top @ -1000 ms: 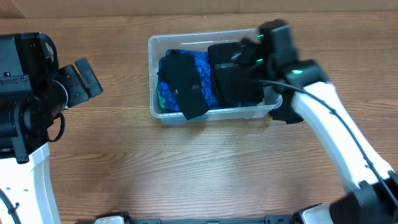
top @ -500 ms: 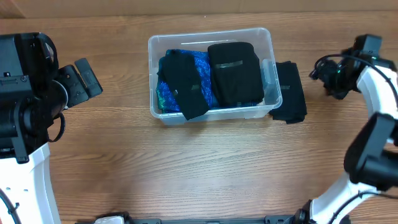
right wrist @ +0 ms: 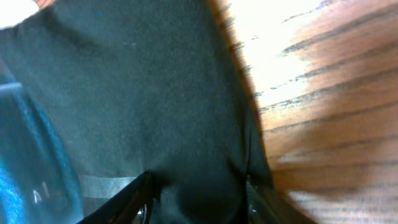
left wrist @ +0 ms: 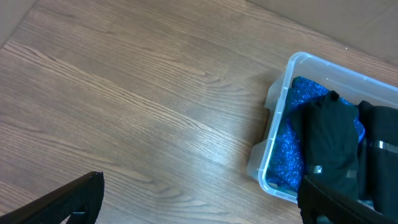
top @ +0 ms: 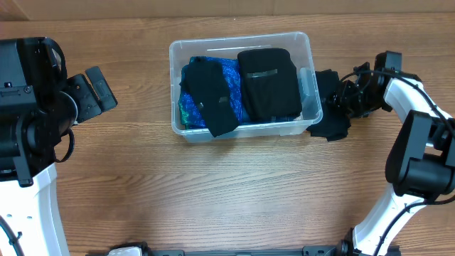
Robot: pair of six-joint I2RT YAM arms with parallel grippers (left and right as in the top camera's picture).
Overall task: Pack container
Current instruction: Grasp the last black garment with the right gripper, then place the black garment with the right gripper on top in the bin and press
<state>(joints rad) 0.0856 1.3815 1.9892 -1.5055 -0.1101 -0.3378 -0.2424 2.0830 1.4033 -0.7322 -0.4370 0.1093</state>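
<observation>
The clear container [top: 242, 38] stands at the table's middle back and holds a blue glittery cloth [top: 231, 71], a black pouch [top: 269, 82] and a black folded garment [top: 212, 96] that hangs over the front rim. Another black garment [top: 330, 117] lies on the table against the container's right side. My right gripper [top: 346, 96] is down on it. In the right wrist view the open fingers straddle the black fabric [right wrist: 155, 93] around the gripper's middle [right wrist: 198, 199]. My left gripper [top: 96, 92] is open and empty, left of the container [left wrist: 311, 60].
The wooden table [top: 234, 192] spreads in front of the container. The container's clear wall [right wrist: 31, 155] shows at the left of the right wrist view. The left arm is at the left edge.
My right arm swung from over the container out to the far right, then came back left and down onto the black garment beside the container. The left arm has not moved.
</observation>
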